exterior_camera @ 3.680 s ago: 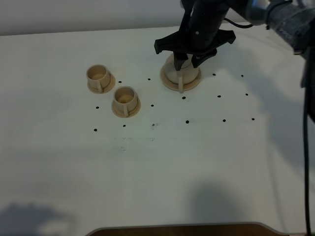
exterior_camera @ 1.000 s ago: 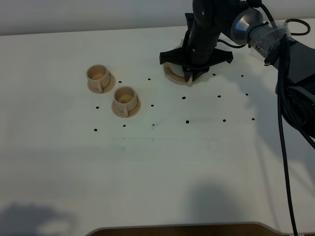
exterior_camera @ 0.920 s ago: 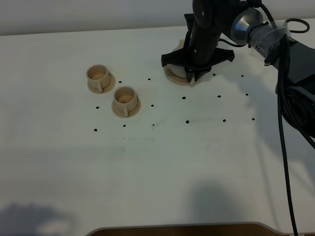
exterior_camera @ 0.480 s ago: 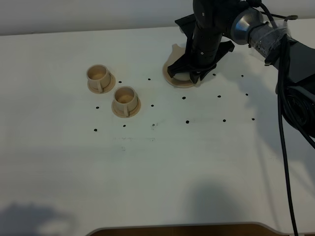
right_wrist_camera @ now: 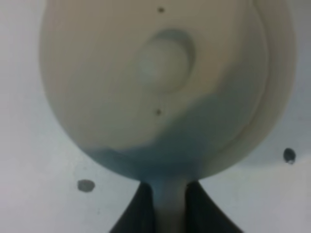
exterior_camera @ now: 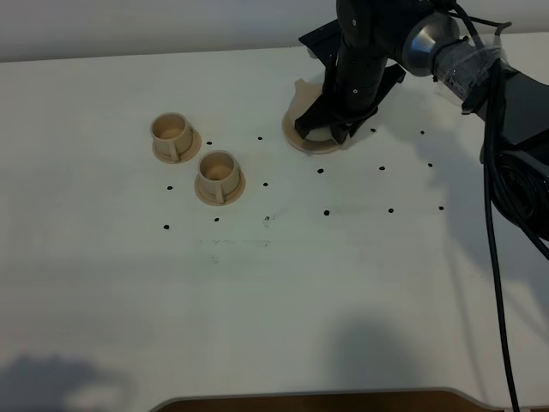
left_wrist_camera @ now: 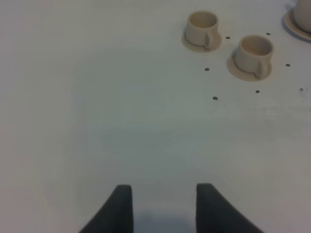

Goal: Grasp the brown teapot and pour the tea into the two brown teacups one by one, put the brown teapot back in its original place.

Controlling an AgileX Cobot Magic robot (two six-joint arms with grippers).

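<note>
White table (exterior_camera: 274, 300), marked with small black dots; pale wall (exterior_camera: 129, 21) behind. Right gripper (right_wrist_camera: 169, 206) clamped on the handle of the brown teapot (right_wrist_camera: 160, 73), which sits at the table's far side, well apart from the far teacup (exterior_camera: 174, 136) and near teacup (exterior_camera: 220, 176). Left gripper (left_wrist_camera: 164, 204) jaws apart over bare surface.

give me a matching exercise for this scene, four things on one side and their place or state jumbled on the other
Things:
1. brown teapot
2. left gripper
3. right gripper
4. two brown teacups

Places or states:
A. open, above a bare stretch of the table
B. upright, side by side, nothing touching them
C. shut on a pale handle
D. knobbed lid on, at the far side, under an arm

Pairs: 1-D, 2-A, 3-C, 4-B
</note>
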